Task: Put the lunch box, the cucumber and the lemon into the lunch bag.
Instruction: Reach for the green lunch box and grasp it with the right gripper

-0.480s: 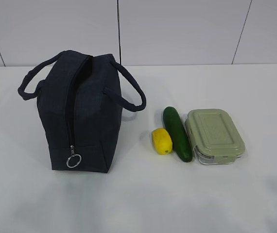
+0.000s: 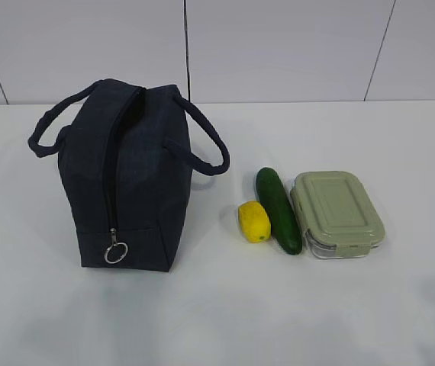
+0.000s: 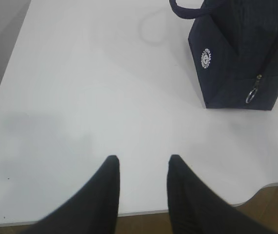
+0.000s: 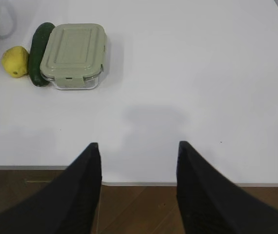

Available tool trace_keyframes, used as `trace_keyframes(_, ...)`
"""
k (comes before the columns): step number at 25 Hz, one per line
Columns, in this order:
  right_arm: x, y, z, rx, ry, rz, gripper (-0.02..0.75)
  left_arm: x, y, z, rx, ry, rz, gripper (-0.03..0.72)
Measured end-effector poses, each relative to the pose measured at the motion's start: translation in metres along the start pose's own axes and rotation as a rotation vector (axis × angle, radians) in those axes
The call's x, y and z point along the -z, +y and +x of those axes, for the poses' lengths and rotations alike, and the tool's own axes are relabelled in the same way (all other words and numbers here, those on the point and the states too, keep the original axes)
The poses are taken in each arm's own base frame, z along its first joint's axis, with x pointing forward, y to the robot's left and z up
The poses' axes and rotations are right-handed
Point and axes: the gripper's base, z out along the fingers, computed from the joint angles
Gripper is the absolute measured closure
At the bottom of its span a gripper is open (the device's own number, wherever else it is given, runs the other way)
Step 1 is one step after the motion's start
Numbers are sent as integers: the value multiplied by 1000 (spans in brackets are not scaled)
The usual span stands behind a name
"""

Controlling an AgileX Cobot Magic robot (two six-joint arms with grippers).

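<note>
The navy lunch bag [image 2: 126,175] stands upright at the left of the white table, its zipper open and the ring pull [image 2: 115,252] hanging low on its front. It also shows in the left wrist view [image 3: 241,53] with a round white logo. The yellow lemon [image 2: 254,221], the dark green cucumber [image 2: 278,210] and the lunch box [image 2: 336,211] with its sage-green lid lie side by side to the bag's right. They also show in the right wrist view: lemon [image 4: 15,61], cucumber [image 4: 38,53], lunch box [image 4: 73,55]. My left gripper [image 3: 143,161] and right gripper [image 4: 139,145] are open, empty, near the table's front edge.
The white table [image 2: 217,320] has a front edge with brown floor [image 4: 139,209] below it. A grey tiled wall [image 2: 278,46] stands behind the table. Neither arm shows in the exterior view.
</note>
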Motion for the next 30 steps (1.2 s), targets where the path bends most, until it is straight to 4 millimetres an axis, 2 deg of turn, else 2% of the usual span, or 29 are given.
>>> trace_keyframes(30,0,0,0,0,0,0,352,0,0,0,0,0,0,452)
